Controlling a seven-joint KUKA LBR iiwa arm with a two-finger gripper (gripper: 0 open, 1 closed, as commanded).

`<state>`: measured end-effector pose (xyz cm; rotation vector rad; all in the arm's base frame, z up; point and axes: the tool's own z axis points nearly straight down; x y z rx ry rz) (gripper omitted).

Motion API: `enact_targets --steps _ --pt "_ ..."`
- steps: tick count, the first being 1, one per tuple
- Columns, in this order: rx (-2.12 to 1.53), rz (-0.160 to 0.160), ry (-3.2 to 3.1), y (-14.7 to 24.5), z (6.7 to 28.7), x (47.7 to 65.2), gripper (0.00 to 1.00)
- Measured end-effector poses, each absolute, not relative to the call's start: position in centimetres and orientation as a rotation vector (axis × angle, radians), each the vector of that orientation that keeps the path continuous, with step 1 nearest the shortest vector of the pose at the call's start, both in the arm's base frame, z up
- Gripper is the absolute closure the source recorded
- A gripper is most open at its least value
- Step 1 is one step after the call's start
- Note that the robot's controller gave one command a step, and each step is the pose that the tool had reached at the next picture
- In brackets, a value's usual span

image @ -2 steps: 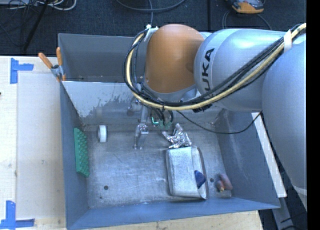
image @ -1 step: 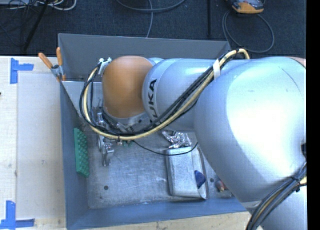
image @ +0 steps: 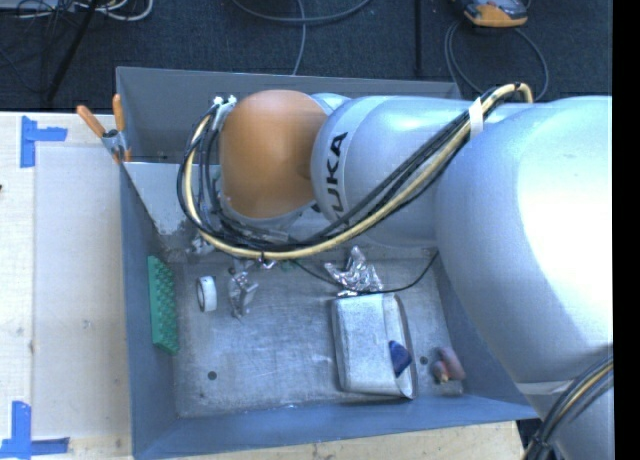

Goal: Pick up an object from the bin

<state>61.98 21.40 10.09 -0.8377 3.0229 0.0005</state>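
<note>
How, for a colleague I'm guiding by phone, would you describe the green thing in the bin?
Start at the grey metal bin and go to its wall on the view's left. Along the foot of that wall lies a long, narrow green strip with a ridged surface. It's the only green thing; the small white ring beside it is round.

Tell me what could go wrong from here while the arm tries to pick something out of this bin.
The gripper hangs low over bare bin floor beside the small white ring, not over it, so a grasp here may come up empty or knock the ring aside. The cables looped under the wrist hang near the gripper's shiny right finger and could snag on it.
</note>
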Motion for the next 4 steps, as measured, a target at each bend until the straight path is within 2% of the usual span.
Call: enact_targets --steps 1,2,3,4 --pt "-1.142 0.002 2.924 23.8 10.0 61.9 0.0" --pt "-1.59 -0.003 2.703 23.7 8.4 61.7 0.0" --pt "-2.18 -0.024 2.215 24.0 8.3 62.8 0.0" --pt "-2.201 0.0 2.229 24.2 7.4 61.9 1.0"
